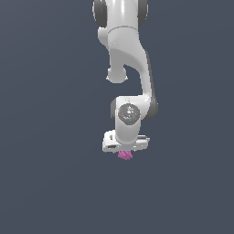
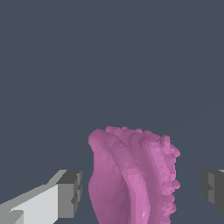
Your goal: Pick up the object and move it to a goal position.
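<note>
Background: plain dark grey-blue, featureless.
Gripper (image 1: 124, 153): spread, gaps both sides of object (image 2: 133, 177).
Advice: close evenly, centred, before lifting.

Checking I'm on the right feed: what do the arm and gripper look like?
The arm is glossy white, with rounded links and dark joint bands. A dark round disc with small coloured marks sits at the wrist. The gripper has a white body; its fingers are white with dark grey blocky pads. No cables show.
</note>
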Controlling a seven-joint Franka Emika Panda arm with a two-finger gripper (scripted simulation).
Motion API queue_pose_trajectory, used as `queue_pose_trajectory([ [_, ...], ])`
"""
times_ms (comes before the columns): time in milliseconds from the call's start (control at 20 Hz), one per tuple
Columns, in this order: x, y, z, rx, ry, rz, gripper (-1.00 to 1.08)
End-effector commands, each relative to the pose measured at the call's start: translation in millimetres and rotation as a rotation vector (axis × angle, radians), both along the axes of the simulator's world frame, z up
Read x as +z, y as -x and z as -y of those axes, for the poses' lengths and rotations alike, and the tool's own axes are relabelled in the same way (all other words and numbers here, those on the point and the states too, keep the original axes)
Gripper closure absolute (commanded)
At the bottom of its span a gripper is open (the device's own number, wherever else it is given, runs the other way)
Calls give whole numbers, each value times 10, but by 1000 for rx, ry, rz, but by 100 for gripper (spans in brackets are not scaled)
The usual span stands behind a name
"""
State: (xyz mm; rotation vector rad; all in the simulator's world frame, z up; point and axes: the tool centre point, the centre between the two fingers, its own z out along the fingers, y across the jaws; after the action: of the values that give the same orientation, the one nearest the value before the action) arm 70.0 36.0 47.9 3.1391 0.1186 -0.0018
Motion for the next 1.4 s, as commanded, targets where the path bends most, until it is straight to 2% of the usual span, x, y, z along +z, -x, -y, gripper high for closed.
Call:
queue_pose_trajectory([
  [0,-94,-1,-3,0,0,1,-92],
  [250,-125,-15,-3,0,0,1,-92],
  [300,-125,-15,-3,0,0,1,108],
  [950,-89,-26,1,6,-1,5,108],
  [1350,375,-162,53,69,-12,55,108],
])
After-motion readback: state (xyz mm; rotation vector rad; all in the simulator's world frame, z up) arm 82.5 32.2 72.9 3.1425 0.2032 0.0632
